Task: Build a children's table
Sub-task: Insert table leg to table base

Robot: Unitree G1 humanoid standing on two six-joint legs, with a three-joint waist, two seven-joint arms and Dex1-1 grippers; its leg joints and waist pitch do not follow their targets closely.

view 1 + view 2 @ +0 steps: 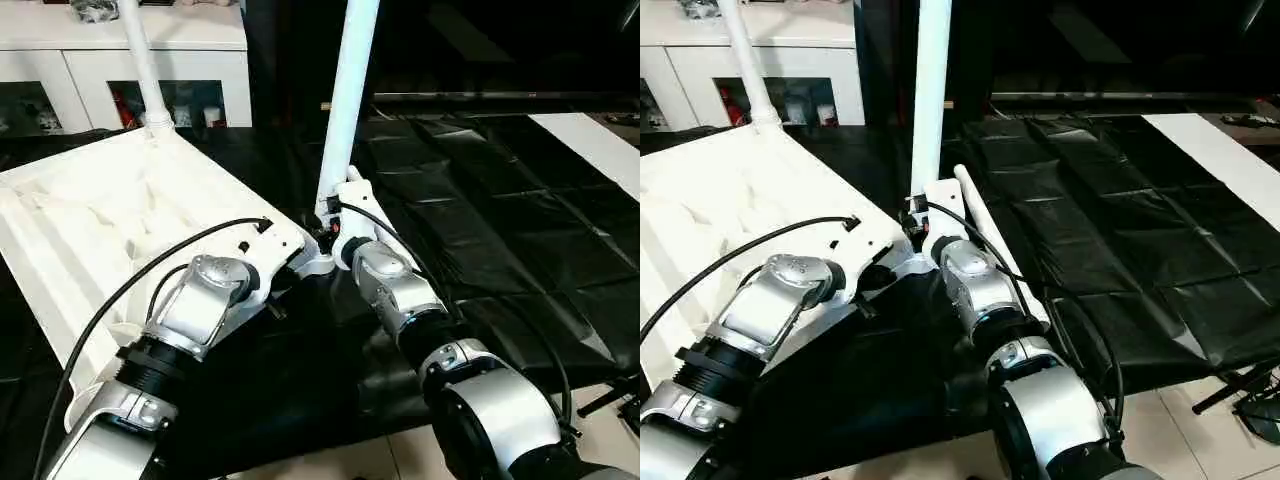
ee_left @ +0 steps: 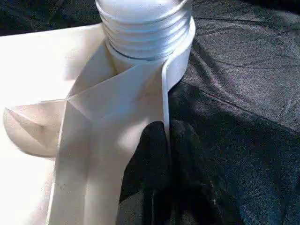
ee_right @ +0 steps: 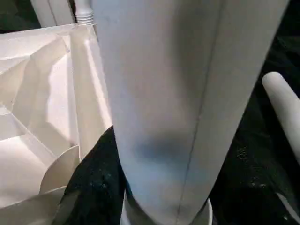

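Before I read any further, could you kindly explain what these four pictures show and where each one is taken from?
This is a humanoid robot with two silver arms, each ending in a two-fingered black gripper, putting a children's table together. The two wide pictures come from cameras in its head, looking down over its forearms. The two close-ups come from cameras on its wrists.

The white tabletop lies upside down, ribs up, partly on a black sheet. One leg already stands in the far corner. The right gripper is closed around a second leg, held upright at the near corner socket, where its threaded end shows. The left gripper is shut, pinching the tabletop's rim beside that socket. A third leg lies on the sheet. A white cabinet stands behind.
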